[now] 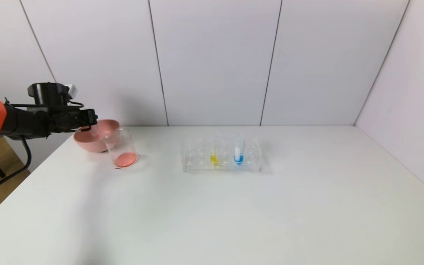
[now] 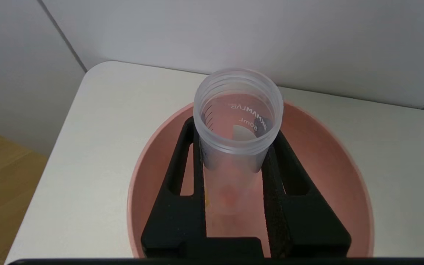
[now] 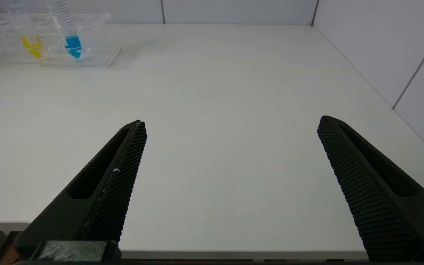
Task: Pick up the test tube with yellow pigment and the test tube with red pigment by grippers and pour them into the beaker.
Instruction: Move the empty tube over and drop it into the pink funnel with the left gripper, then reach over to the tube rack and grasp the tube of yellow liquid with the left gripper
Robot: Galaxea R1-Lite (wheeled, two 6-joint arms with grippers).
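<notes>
Left gripper [image 2: 234, 147]: jaws clamped on emptied test tube with red pigment [image 2: 236, 121] above pink bowl [image 2: 344, 176] | Right gripper [image 3: 230, 127]: jaws wide above worktop [image 3: 215, 84] | Beaker [image 1: 122, 149]: holds red liquid

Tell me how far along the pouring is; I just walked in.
Done: red-orange liquid sits in the beaker. In hand: the left tool holds a nearly empty tube over the pink bowl. Left: the yellow tube stands in the rack; the right tool is open.

orange-and-black arm
left gripper [image 1: 88, 117] black with cables; right gripper [image 3: 230, 125] has black triangular fingers, cross-hatched pads.
</notes>
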